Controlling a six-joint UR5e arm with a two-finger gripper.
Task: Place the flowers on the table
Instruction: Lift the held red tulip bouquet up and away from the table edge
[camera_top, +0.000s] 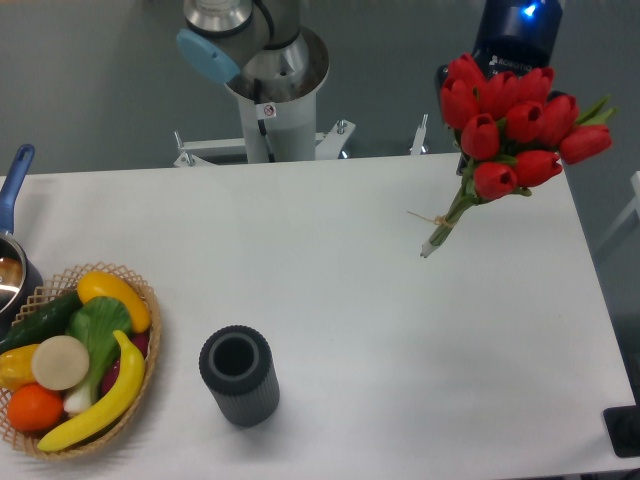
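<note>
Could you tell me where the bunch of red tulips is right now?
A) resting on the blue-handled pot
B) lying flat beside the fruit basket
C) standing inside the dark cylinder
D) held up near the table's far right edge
D: the flowers hang under the gripper, stems angled down toward the table, far from the basket and dark cylinder.

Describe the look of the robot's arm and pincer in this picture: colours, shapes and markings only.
The arm is a silver-grey metal tube with a pale blue round joint cap and a small red-and-white sticker low on its column. At top right, a dark navy housing carries a glowing blue light and small white lettering, too small to read. The pincer's fingers are hidden behind the flowers.
</note>
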